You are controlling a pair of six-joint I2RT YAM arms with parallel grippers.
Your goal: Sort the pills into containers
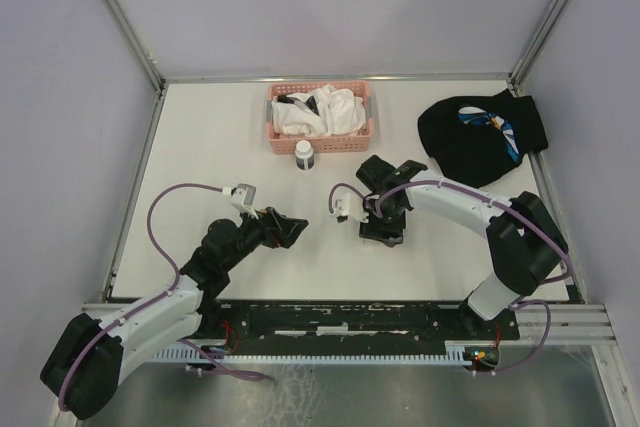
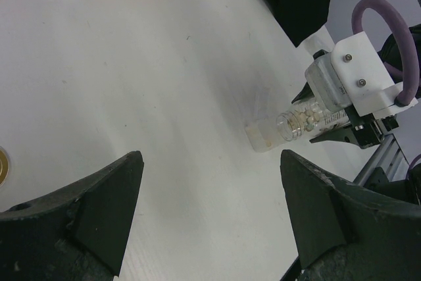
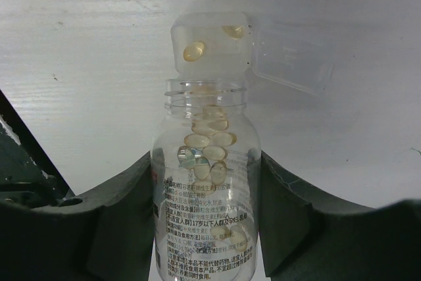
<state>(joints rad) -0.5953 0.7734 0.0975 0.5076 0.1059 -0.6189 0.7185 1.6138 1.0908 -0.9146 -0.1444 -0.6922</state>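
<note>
The container (image 3: 210,41), lid flipped open with two pills (image 3: 195,51) inside, sits mid-worktop, slightly toward the near edge. The mouth of the bottle (image 3: 207,162) is just at its rim, and the bottle's long axis points straight at it (more pills crowd the neck). The bottle is clamped in the right gripper (image 3: 207,189), the nearer one, while the left gripper (image 2: 210,208) hangs wide open and empty off to the left.

In the top view, a basket (image 1: 345,143) with cloths (image 1: 325,112) in it is set at upper centre. A capped bottle (image 1: 304,155) is placed just below it, and a mitt (image 1: 483,137) at upper right. In the right wrist view, an open bottle (image 3: 204,215) is clamped in the right gripper (image 3: 205,169) at lower centre. Its mouth is set just beside the container (image 3: 210,41) above, in which two pills (image 3: 194,51) are lodged.
</note>
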